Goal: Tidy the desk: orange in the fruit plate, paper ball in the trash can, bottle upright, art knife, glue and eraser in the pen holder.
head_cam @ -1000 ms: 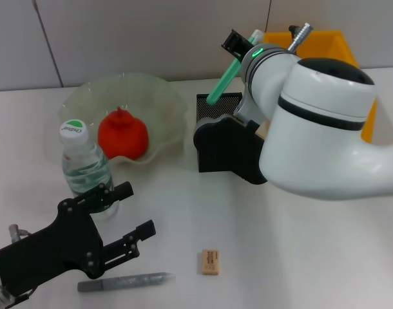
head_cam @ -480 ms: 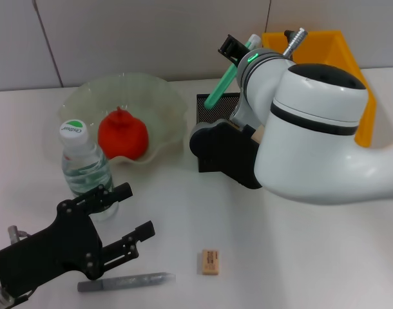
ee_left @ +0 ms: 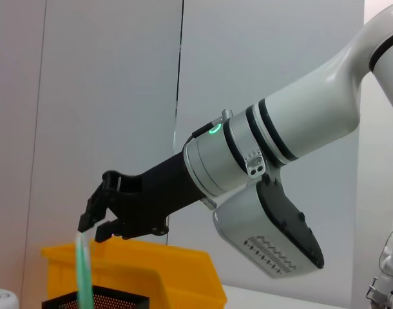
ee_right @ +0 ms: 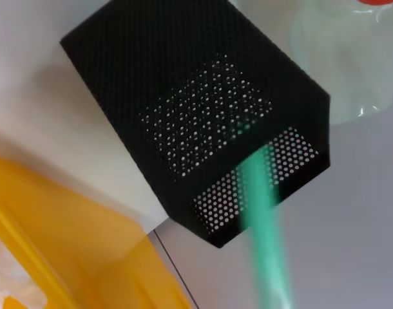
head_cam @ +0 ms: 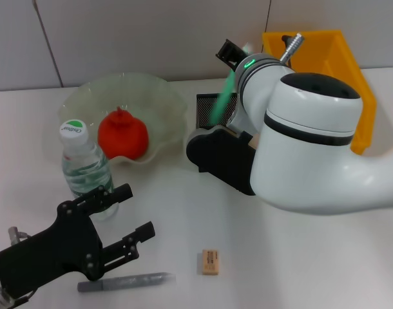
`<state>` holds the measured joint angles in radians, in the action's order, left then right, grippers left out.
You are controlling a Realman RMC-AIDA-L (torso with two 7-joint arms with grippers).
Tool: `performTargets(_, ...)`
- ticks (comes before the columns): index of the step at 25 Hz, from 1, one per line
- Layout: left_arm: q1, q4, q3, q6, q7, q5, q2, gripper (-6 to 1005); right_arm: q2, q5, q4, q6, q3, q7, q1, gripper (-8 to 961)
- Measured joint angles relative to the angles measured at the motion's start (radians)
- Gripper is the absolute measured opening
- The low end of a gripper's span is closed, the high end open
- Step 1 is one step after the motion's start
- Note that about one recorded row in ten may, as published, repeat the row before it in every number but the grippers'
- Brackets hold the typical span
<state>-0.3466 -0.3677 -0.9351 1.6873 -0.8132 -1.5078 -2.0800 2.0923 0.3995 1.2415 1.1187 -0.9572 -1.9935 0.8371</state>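
My right gripper (head_cam: pixel 230 51) still grips the green glue over the black mesh pen holder (head_cam: pixel 205 106). Just under it the green glue (head_cam: pixel 220 103) shows as a blur, its lower end inside the holder (ee_right: pixel 196 116). The left wrist view shows the glue's top (ee_left: pixel 81 257) at the tips of those fingers. The orange (head_cam: pixel 122 134) lies in the fruit plate (head_cam: pixel 164 90). Beside the plate the bottle (head_cam: pixel 82 161) stands upright. On the table near me lie the eraser (head_cam: pixel 210 262) and the grey art knife (head_cam: pixel 125 282). My left gripper (head_cam: pixel 134 210) is open above the knife. I cannot make out the paper ball.
The yellow trash can (head_cam: pixel 341 55) stands behind the right arm, close to the pen holder. The right arm's white body (head_cam: pixel 312 148) hides the table's middle right. A wall runs along the back.
The right arm has shifted only slightly over the pen holder. The green glue was held high and tilted in the gripper; now it is lower and blurred, reaching into the holder. The left arm has not moved.
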Motion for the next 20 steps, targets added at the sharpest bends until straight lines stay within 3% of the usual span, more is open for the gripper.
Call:
performTargets(8, 0.003, 0.006, 0.003, 0.004, 0.01, 0.0, 0.0, 723, 0.0, -0.041, 0.064, 0.033, -0.008, -0.01, -0.003, 250)
performTargets(11, 0.003, 0.006, 0.003, 0.006, 0.01, 0.0, 0.0, 723, -0.002, -0.108, 0.148, 0.067, -0.066, -0.007, -0.007, 258)
performTargets(14, 0.003, 0.006, 0.003, 0.008, 0.01, 0.0, 0.001, 723, -0.008, -0.191, 0.26, 0.087, -0.176, 0.003, -0.032, 261)
performTargets(15, 0.003, 0.006, 0.003, 0.008, 0.01, 0.0, 0.001, 722, -0.01, -0.264, 0.342, 0.09, -0.279, 0.017, -0.062, 261)
performTargets(17, 0.003, 0.006, 0.002, 0.009, 0.01, 0.0, 0.001, 722, -0.01, -0.299, 0.372, 0.091, -0.326, 0.022, -0.079, 262)
performTargets(20, 0.003, 0.006, 0.002, 0.017, 0.01, 0.0, 0.002, 723, -0.009, -0.482, 0.477, 0.076, -0.544, 0.025, -0.148, 262)
